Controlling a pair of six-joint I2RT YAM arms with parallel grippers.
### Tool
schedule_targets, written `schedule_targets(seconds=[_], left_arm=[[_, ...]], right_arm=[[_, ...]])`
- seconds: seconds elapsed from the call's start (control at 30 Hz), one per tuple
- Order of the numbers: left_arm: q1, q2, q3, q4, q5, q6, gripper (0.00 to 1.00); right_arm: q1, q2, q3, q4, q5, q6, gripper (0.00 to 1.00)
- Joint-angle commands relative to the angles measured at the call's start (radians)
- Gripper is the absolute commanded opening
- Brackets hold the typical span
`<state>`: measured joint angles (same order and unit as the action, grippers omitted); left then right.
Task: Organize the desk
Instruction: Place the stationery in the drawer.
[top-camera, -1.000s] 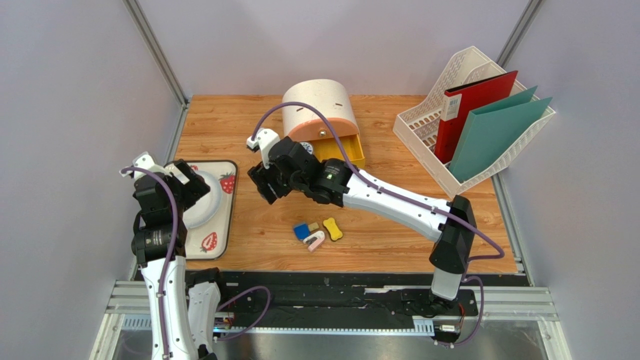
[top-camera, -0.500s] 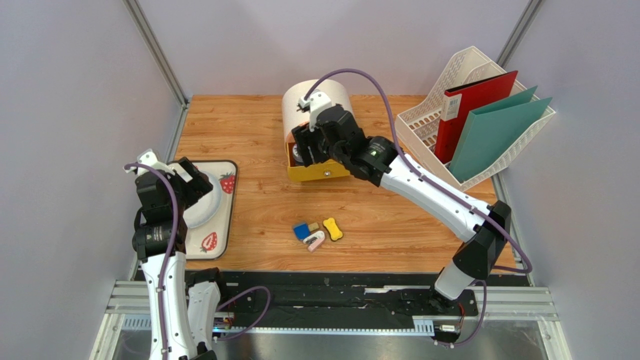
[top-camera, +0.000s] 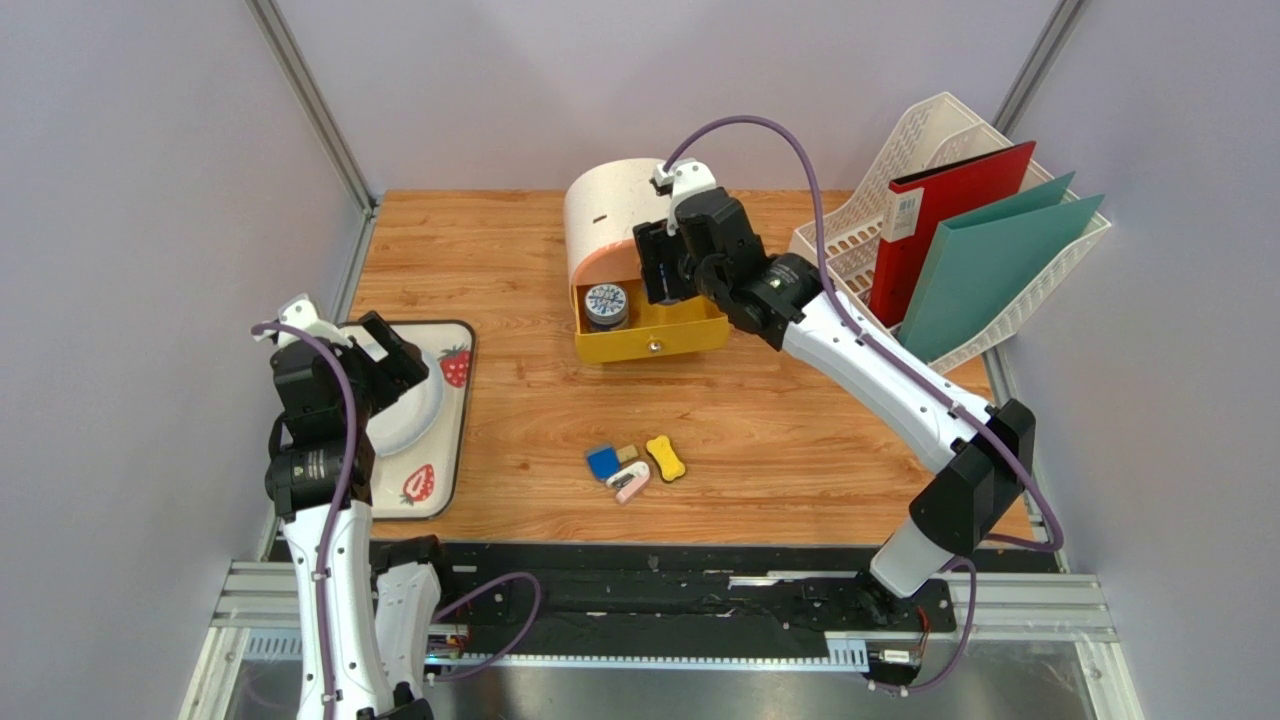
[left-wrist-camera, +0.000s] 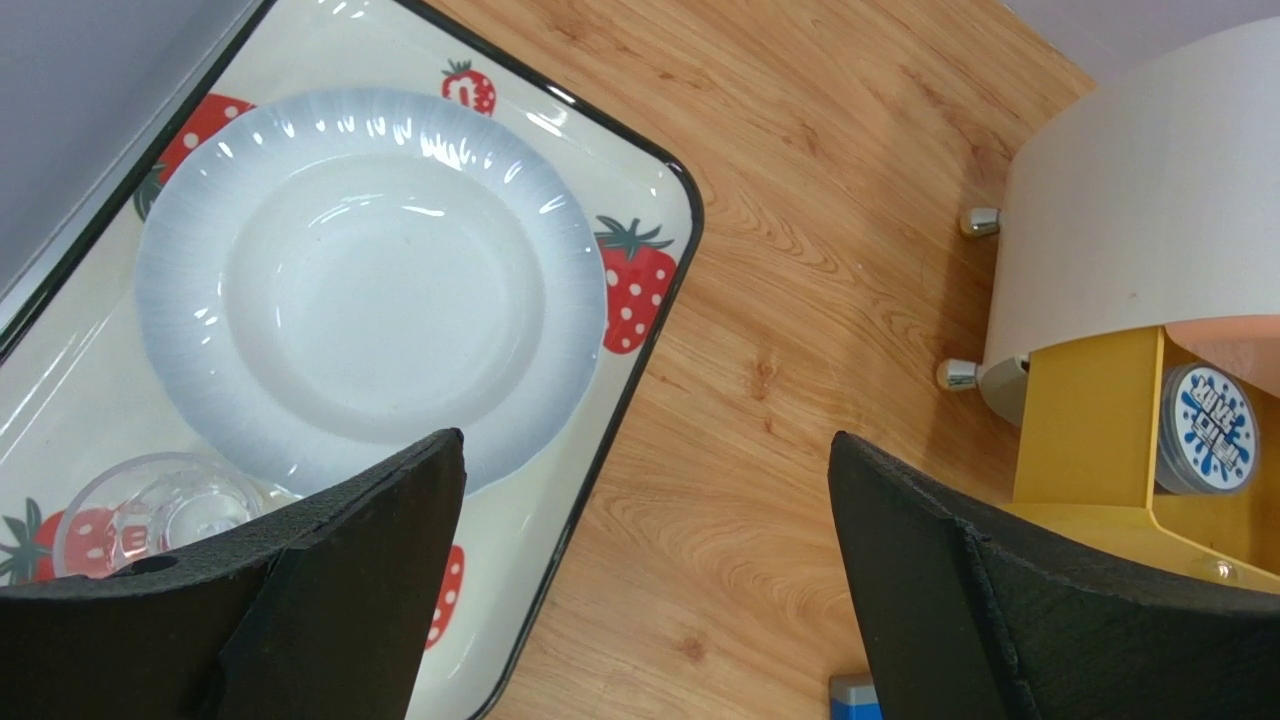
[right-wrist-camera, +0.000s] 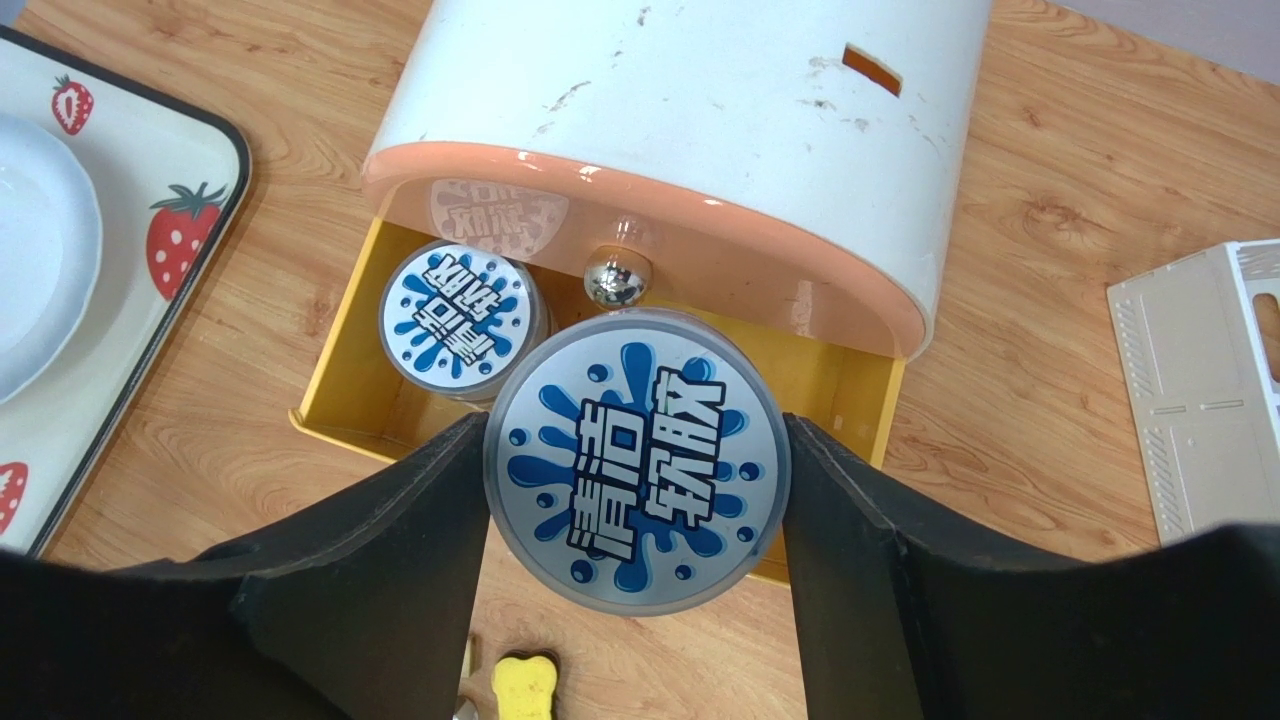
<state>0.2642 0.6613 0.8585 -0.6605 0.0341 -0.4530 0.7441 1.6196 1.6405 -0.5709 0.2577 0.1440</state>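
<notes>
Your right end effector (right-wrist-camera: 633, 495) clamps a round tin (right-wrist-camera: 634, 477) reading 清洁软胶 over the open yellow drawer (right-wrist-camera: 334, 398), where a second tin (right-wrist-camera: 458, 320) bears the same label. Left end effector (left-wrist-camera: 646, 578) gapes wide, empty, above the strawberry tray (left-wrist-camera: 661, 225). Wood-grain counter (top-camera: 496, 255) lies under both arms.

White arm links (top-camera: 887, 393), black joints (top-camera: 969, 488), purple cables (top-camera: 747, 120), black gripper fingers (left-wrist-camera: 962, 600)

Bright, even, diffuse light fills all three views from above; shadows on the desk (top-camera: 511, 405) are soft and faint. Small white glints streak the plate (left-wrist-camera: 361, 300) in the upper left of the left wrist view. Everything reads sharp, without motion blur.
</notes>
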Motion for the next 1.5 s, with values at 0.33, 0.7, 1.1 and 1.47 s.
schedule_targets(seconds=[0.33,0.7,1.1,1.47], left_arm=[[0.01,0.031,-0.009,0.053,0.089,0.031,0.99],[0.01,0.035,-0.009,0.052,0.096,0.031,0.99],[0.01,0.038,-0.009,0.053,0.098,0.031,0.99],[0.009,0.038,-0.007,0.05,0.09,0.031,0.99]], right_arm=[[-0.003,0.037,-0.024,0.123,0.064,0.054,0.08],[-0.002,0.068,-0.048,0.152,0.077,0.085,0.08],[0.0,0.118,-0.053,0.17,0.078,0.114,0.08],[0.004,0.172,-0.028,0.161,0.058,0.112,0.13]])
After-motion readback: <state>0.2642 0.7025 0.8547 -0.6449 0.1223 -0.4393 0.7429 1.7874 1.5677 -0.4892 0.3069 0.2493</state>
